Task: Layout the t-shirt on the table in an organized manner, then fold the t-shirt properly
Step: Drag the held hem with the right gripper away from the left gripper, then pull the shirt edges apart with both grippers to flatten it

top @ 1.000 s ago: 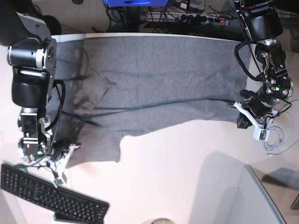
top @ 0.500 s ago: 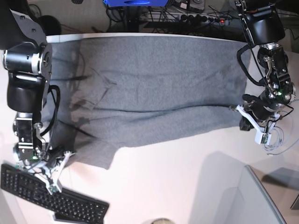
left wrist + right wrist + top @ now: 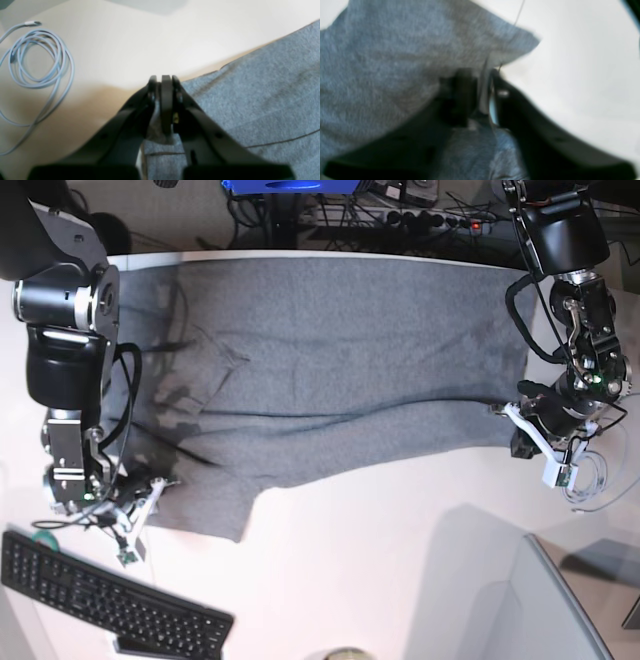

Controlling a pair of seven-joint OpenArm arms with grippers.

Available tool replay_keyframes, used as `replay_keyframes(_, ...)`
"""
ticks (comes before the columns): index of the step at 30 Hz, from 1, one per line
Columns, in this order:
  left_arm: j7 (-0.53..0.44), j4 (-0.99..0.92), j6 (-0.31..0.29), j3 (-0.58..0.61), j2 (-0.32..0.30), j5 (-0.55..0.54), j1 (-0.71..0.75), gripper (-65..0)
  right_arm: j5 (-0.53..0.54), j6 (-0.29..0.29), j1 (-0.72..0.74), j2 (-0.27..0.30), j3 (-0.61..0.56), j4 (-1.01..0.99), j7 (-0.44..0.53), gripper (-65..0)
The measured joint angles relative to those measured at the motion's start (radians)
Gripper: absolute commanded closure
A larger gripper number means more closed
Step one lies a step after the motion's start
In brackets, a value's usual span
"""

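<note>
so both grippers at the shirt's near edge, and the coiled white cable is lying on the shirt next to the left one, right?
Not quite: the coiled cable lies on the bare table, off the t-shirt, as the left wrist view shows. The left gripper is at the shirt's edge, as is the right gripper.

Two black arms are showing in the base view. The right arm (image 3: 62, 330) is carrying fat black cylinder joints with silver rings at the ends, and loose black cables are looping beside them. The left arm (image 3: 575, 300) is showing a glossy black shell, exposed cabling and a tiny green light near the wrist. Each wrist is wearing a white bracket. The left gripper (image 3: 163, 79) is showing smooth matte-black fingers, curved, with round screw recesses. The right gripper (image 3: 480, 82) is looking equally black, though blurred.
</note>
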Motion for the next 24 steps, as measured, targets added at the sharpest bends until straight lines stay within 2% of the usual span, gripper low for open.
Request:
replay_keyframes(1,0.000,0.000,0.000,0.000,0.000,0.000,0.000,0.0,-0.001,0.000,0.002,0.000,0.000,0.000,0.000,-36.5)
replay_keyframes(3,0.000,-0.002,0.000,0.000,0.000,0.000,0.000,0.0,0.000,0.000,0.000,0.000,0.001,0.001,-0.001,-44.4)
replay_keyframes(9,0.000,-0.004,0.000,0.001,0.000,0.000,0.019,0.0,0.003,0.002,-0.006,0.030,0.007,0.006,-0.004,-42.0)
replay_keyframes(14,-0.002,-0.005,0.000,0.001,0.001,0.000,0.021,0.0,0.051,0.008,-0.028,0.033,0.163,0.027,-0.005,-42.0)
replay_keyframes(18,-0.001,-0.005,0.000,0.001,-0.001,0.000,0.022,0.0,0.051,0.142,-0.075,0.027,0.211,0.107,-0.080,-42.3)
replay_keyframes(21,-0.001,-0.005,0.000,0.001,-0.001,0.000,0.022,0.0,0.055,0.184,-0.110,0.017,0.241,0.160,-0.097,-42.3)
replay_keyframes(24,-0.001,-0.005,0.000,0.001,-0.001,0.000,0.022,0.0,0.053,0.193,-0.153,0.003,0.258,0.205,-0.103,-42.3)
